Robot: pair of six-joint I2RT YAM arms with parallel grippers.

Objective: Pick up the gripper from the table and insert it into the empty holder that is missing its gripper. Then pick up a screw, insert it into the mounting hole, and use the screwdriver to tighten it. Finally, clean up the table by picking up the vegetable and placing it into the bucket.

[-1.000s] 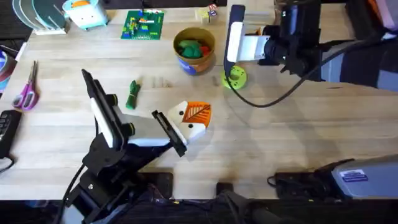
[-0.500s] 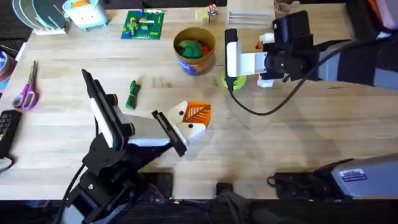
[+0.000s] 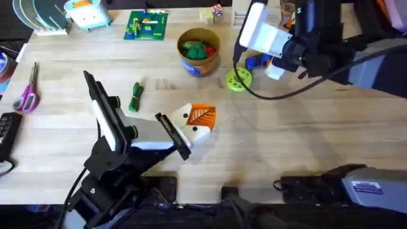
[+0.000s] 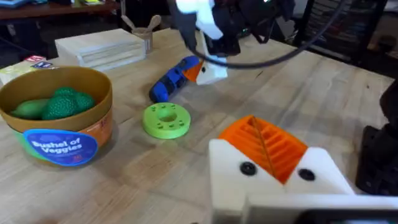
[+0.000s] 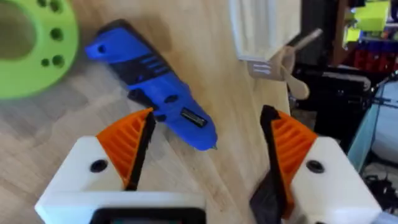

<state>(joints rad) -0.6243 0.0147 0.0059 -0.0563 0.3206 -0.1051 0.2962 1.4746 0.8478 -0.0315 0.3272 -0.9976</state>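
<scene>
Screwdriver: the chunky blue cylindrical powered screwdriver (image 5: 152, 94) lies flat on the light wooden plank table (image 3: 286, 152), just ahead of the right gripper (image 5: 205, 146) and partly between its fingertips; nothing grips it.
Right gripper: its white fingers with orange ribbed pads (image 5: 127, 140) stand well apart, empty, hovering over the screwdriver; the overhead view shows this arm reaching in from the far right side (image 3: 270, 60).
Green disc: a lime-green round plastic disc with holes (image 3: 238, 79) lies on the table just beside the screwdriver, near the right gripper.
Bucket: the round tan cardboard tub with a blue label band (image 3: 198, 51) stands beyond the disc from the right gripper, holding green toy vegetables.
Left gripper: it rests low over the middle of the table (image 3: 197, 122), showing cream-white triangular finger mounts and one orange ribbed wedge pad (image 4: 267, 146); I cannot tell whether its fingers are apart or together.
Vegetable: the small dark-green leafy toy vegetable (image 3: 135, 97) lies on the table near the left arm, well apart from the bucket.
Scissors: pink-handled scissors (image 3: 27, 94) lie far from both grippers at the table's left edge.
</scene>
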